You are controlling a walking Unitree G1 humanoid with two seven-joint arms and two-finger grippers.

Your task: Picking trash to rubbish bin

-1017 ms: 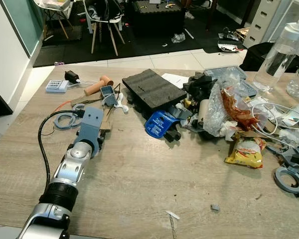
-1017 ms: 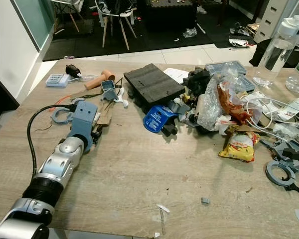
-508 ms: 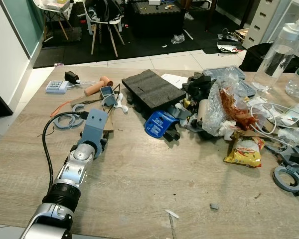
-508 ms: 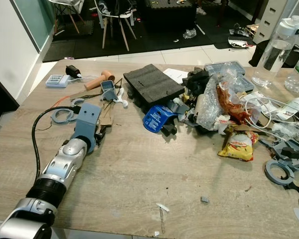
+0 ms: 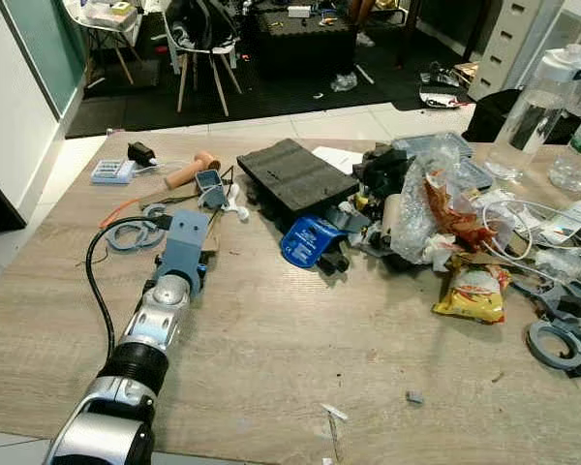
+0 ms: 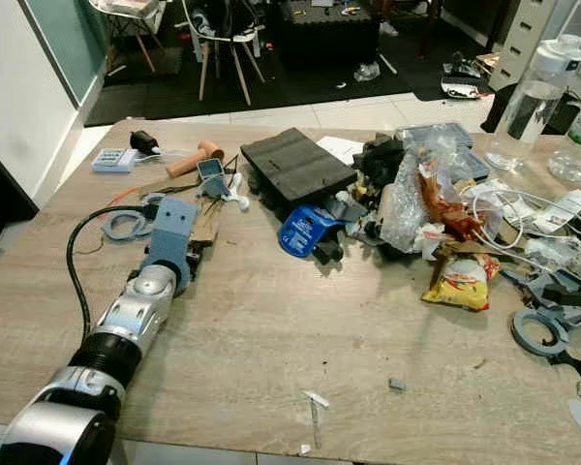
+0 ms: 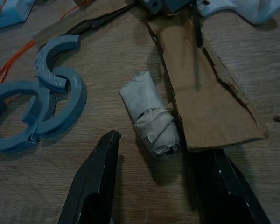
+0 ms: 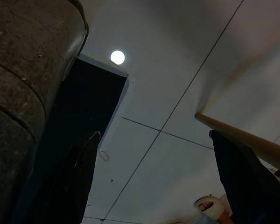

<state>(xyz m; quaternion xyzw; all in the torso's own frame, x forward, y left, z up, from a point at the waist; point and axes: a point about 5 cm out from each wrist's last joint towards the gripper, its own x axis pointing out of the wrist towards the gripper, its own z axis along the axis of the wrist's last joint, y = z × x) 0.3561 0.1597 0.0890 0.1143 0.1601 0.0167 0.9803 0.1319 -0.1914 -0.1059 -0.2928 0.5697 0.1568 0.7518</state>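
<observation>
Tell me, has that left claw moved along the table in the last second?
Yes, slightly. The left claw sits beside the grey rings but has shifted a little.

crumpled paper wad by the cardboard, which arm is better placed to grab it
Left. The left gripper is open on the table with the paper wad just ahead of its jaws. The right gripper hangs off the table over the floor.

My left gripper rests low on the table, with its fingers on both sides of a paper wad. A cardboard strip lies just beside the wad, and rings on its other side.
</observation>
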